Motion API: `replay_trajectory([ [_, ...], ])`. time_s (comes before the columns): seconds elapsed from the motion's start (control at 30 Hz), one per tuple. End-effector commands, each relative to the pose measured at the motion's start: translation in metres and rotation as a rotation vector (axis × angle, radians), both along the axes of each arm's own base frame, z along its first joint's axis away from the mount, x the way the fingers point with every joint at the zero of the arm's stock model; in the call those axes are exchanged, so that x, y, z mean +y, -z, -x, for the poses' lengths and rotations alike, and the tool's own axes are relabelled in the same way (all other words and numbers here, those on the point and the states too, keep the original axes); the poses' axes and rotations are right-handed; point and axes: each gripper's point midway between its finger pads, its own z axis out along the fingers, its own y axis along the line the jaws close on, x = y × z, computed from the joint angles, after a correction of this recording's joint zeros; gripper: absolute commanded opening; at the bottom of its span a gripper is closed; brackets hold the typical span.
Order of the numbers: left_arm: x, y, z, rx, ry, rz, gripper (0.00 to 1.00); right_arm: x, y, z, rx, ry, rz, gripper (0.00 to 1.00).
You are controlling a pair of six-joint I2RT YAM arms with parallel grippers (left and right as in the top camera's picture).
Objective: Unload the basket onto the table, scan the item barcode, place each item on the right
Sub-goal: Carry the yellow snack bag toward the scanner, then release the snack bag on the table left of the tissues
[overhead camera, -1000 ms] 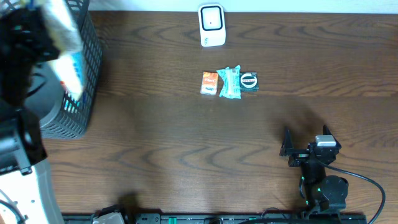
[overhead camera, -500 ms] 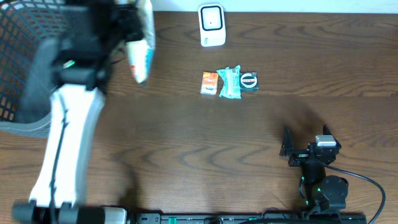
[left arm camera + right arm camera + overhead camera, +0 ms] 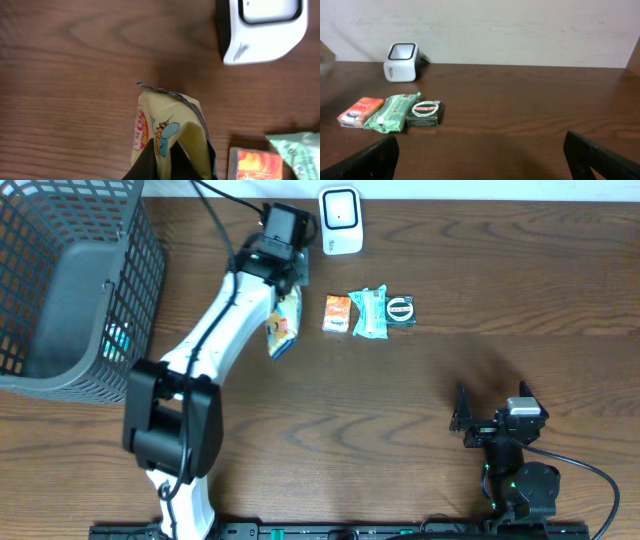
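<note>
A yellow snack bag point(image 3: 281, 326) with a bee cartoon point(image 3: 170, 132) hangs just above the table, left of and below the white barcode scanner point(image 3: 340, 220). My left gripper point(image 3: 287, 295) is shut on the bag; its two black fingertips point(image 3: 150, 157) pinch the bag's lower part in the left wrist view. There the scanner point(image 3: 262, 30) sits at the upper right, its window facing up. My right gripper point(image 3: 490, 415) rests open near the front right, with nothing between its fingers point(image 3: 375, 157).
An orange packet point(image 3: 337, 313), a green pouch point(image 3: 369, 313) and a dark green box point(image 3: 401, 311) lie in a row below the scanner. A grey wire basket point(image 3: 70, 280) stands at the far left with items inside.
The left arm has swung from over the basket to the right, carrying the yellow bag to a spot beside the scanner. The right arm has not moved.
</note>
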Motion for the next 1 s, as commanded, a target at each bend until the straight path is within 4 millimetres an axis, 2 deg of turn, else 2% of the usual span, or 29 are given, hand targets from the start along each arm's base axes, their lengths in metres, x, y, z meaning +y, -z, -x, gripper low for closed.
replay_trajectory([
  [0.0, 0.003, 0.011, -0.005, 0.006, -0.024, -0.041, 0.07, -0.002, 0.001, 0.0, 0.001, 0.007, -0.011, 0.99],
  [0.03, 0.002, 0.018, -0.004, 0.019, -0.022, -0.046, 0.08, -0.002, 0.001, 0.0, 0.001, 0.007, -0.011, 0.99],
  [0.1, 0.001, 0.025, -0.003, 0.034, -0.017, -0.052, 0.16, -0.002, 0.001, 0.0, 0.001, 0.007, -0.011, 0.99],
  [0.17, -0.003, 0.026, -0.001, 0.042, -0.006, -0.043, 0.33, -0.002, 0.001, 0.0, 0.001, 0.007, -0.011, 0.99],
  [0.23, -0.005, 0.021, -0.002, 0.031, -0.002, -0.036, 0.45, -0.002, 0.001, 0.0, 0.001, 0.007, -0.01, 0.99],
  [0.3, -0.006, 0.011, -0.005, 0.005, 0.01, -0.035, 0.51, -0.002, 0.001, 0.0, 0.001, 0.007, -0.01, 0.99],
  [0.4, -0.006, -0.022, -0.011, -0.06, 0.055, -0.055, 0.52, -0.002, 0.001, 0.0, 0.001, 0.007, -0.01, 0.99],
  [0.57, 0.011, -0.114, -0.015, -0.269, 0.069, -0.062, 0.55, -0.002, 0.001, 0.0, 0.001, 0.007, -0.01, 0.99],
  [0.63, 0.031, -0.154, -0.014, -0.364, 0.019, -0.074, 0.63, -0.002, 0.001, 0.0, 0.001, 0.007, -0.01, 0.99],
  [0.7, 0.062, -0.191, -0.01, -0.453, -0.069, -0.094, 0.65, -0.002, 0.001, 0.0, 0.001, 0.007, -0.01, 0.99],
  [0.77, 0.099, -0.221, -0.004, -0.521, -0.166, -0.112, 0.68, -0.002, 0.001, 0.0, 0.001, 0.007, -0.011, 0.99],
  [0.8, 0.124, -0.236, 0.0, -0.553, -0.22, -0.118, 0.71, -0.002, 0.001, 0.0, 0.001, 0.007, -0.01, 0.99],
  [0.83, 0.138, -0.242, 0.003, -0.565, -0.248, -0.121, 0.72, -0.002, 0.001, 0.0, 0.001, 0.007, -0.011, 0.99],
  [0.9, 0.187, -0.254, 0.01, -0.586, -0.344, -0.141, 0.77, -0.002, 0.001, 0.0, 0.001, 0.007, -0.011, 0.99],
  [0.97, 0.228, -0.255, 0.015, -0.584, -0.426, -0.165, 0.82, -0.002, 0.001, 0.0, 0.001, 0.007, -0.011, 0.99],
])
